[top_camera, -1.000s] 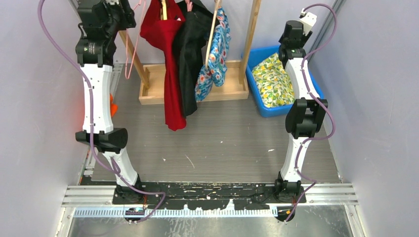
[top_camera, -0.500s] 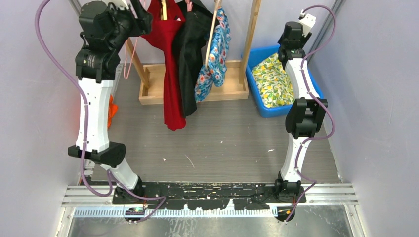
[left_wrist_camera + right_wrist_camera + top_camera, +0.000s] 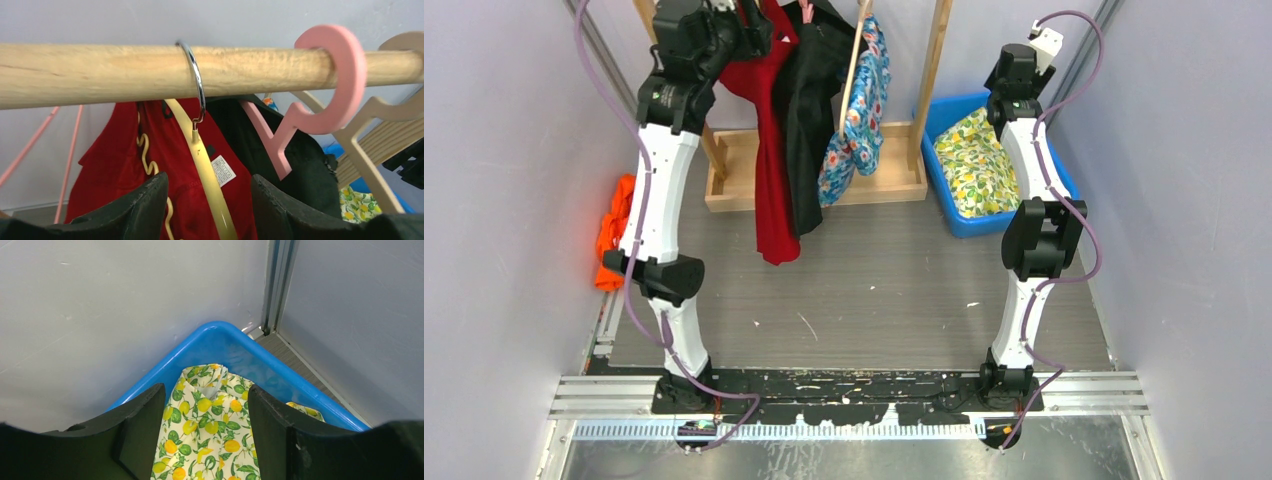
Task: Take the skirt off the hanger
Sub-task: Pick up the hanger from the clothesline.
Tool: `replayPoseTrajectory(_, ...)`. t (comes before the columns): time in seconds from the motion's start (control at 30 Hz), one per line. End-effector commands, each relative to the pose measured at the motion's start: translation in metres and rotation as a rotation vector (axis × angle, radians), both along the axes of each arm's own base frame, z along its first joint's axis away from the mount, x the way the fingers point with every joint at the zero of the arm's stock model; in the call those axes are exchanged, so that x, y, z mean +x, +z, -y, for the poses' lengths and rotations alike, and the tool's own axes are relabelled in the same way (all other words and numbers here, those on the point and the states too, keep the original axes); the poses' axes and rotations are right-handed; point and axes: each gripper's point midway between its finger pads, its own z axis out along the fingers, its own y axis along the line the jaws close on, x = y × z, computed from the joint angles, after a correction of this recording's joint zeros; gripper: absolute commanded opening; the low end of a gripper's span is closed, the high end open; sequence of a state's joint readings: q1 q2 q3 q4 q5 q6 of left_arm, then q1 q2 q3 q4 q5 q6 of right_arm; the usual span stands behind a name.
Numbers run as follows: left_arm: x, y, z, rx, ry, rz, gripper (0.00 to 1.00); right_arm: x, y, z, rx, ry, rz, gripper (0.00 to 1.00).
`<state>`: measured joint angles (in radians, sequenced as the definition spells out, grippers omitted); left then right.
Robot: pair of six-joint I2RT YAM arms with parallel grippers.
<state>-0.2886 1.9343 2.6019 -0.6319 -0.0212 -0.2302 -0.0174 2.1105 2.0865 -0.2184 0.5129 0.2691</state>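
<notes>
A red skirt [image 3: 769, 130] hangs from a yellow hanger [image 3: 210, 180] whose metal ring [image 3: 198, 85] loops over the wooden rail [image 3: 100, 70]. It also shows in the left wrist view [image 3: 115, 165]. My left gripper [image 3: 746, 35] is up at the rail beside the red skirt's top. In the left wrist view it is open [image 3: 207, 181], with the yellow hanger's neck between the two fingers and touching neither. My right gripper [image 3: 205, 390] is open and empty above the blue bin [image 3: 220, 340].
A black garment [image 3: 809, 110] on a pink hanger [image 3: 327, 75] and a blue floral garment [image 3: 859, 110] on a wooden hanger [image 3: 380, 145] hang right of the red skirt. The rack's wooden base [image 3: 744, 170] is below. A lemon-print cloth [image 3: 979, 160] lies in the bin. An orange cloth [image 3: 612, 230] is at the left wall.
My left arm has swung right from the rack's left end to the red skirt's hanger, uncovering the orange cloth by the left wall. The right arm has not moved.
</notes>
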Motion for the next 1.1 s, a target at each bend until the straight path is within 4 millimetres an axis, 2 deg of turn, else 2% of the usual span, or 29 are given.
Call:
replayPoseTrajectory(0.0, -0.004, 0.039, 0.005, -0.058, -0.009, 0.122, 0.61, 0.000, 0.025, 0.005, 0.002, -0.015, 0.070, 0.67)
replayPoseTrajectory(0.27, 0.009, 0.024, 0.007, -0.026, 0.001, 0.102, 0.61, 0.002, 0.021, 0.007, -0.004, -0.021, 0.064, 0.67)
replayPoseTrajectory(0.47, 0.026, -0.009, 0.002, 0.073, 0.043, 0.037, 0.59, 0.003, 0.021, 0.007, -0.004, -0.021, 0.066, 0.67)
replayPoseTrajectory(0.57, 0.035, -0.027, 0.002, 0.109, 0.061, -0.003, 0.55, 0.003, 0.021, 0.007, -0.003, -0.021, 0.065, 0.67)
replayPoseTrajectory(0.7, 0.041, -0.042, -0.003, 0.181, 0.122, -0.030, 0.50, 0.002, 0.021, 0.007, -0.003, -0.022, 0.064, 0.67)
replayPoseTrajectory(0.9, 0.049, -0.062, -0.016, 0.269, 0.190, -0.068, 0.48, 0.003, 0.021, 0.007, 0.001, -0.019, 0.068, 0.66)
replayPoseTrajectory(1.07, 0.057, -0.060, -0.016, 0.266, 0.204, -0.044, 0.51, 0.004, 0.021, 0.007, 0.006, -0.011, 0.068, 0.65)
